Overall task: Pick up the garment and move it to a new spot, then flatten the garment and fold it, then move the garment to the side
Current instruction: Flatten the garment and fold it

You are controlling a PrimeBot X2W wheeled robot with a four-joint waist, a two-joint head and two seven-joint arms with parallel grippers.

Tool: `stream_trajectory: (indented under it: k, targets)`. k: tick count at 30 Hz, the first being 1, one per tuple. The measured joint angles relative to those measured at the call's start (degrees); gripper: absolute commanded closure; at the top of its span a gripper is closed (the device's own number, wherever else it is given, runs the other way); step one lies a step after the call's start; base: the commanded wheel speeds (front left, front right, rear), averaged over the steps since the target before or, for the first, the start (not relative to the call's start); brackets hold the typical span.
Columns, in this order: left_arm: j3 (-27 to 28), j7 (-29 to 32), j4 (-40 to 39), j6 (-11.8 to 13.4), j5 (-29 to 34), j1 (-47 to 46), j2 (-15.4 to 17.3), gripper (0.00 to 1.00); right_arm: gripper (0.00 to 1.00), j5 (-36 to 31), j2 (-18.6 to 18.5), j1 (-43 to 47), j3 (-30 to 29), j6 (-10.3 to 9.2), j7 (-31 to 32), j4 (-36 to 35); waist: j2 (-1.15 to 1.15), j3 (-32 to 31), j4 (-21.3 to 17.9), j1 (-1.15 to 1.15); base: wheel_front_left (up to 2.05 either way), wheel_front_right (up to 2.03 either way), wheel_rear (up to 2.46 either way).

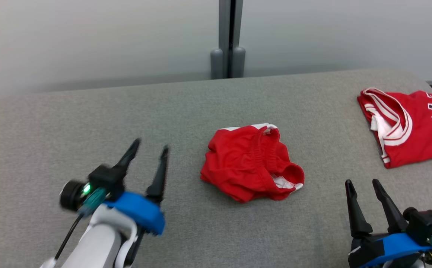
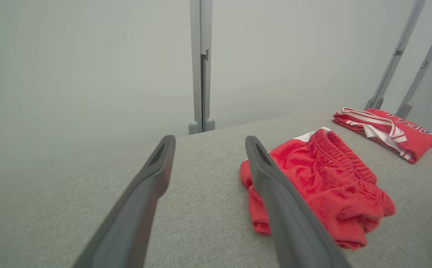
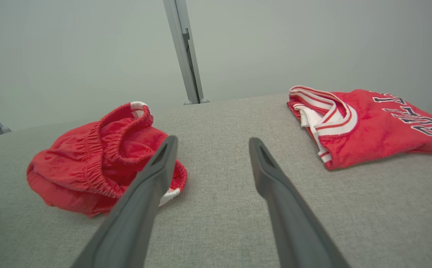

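Left claw [image 1: 151, 146] wide open and empty, hovering left of the shorts [image 1: 251, 163]. Right claw [image 1: 362, 182] same, empty, off their lower right. Shorts lie crumpled mid-table [image 1: 89, 123], waistband on top, well apart from the folded jersey [image 1: 409, 126] at far right. Reads as step one, pick-up not yet started. Next move: drop a claw onto a bunched edge, pinch the fabric, lift clear, stay off the jersey.
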Motion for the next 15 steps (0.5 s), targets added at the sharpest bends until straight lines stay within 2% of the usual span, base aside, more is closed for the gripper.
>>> stream_trajectory:
  k: [7,12,15]
  targets:
    - [-5.48,8.35,7.27,-2.93,0.99,-12.99,-6.03,0.00,0.00,0.12,0.01,-2.49,2.26,0.00,-0.24,-0.89,0.00,4.15,-3.97,0.01,0.00,0.00,0.00]
    - [-7.31,15.32,14.41,-2.54,1.29,-19.22,-9.26,0.00,0.00,0.96,0.01,-4.46,5.25,0.00,-0.85,-1.08,0.01,7.15,-8.07,0.01,0.00,0.00,0.00]
    - [-8.35,19.84,17.97,-2.07,1.36,-21.69,-9.78,0.00,0.00,1.65,0.00,-5.21,6.80,0.00,-1.54,-0.77,0.01,8.45,-10.49,0.01,0.00,0.00,0.00]
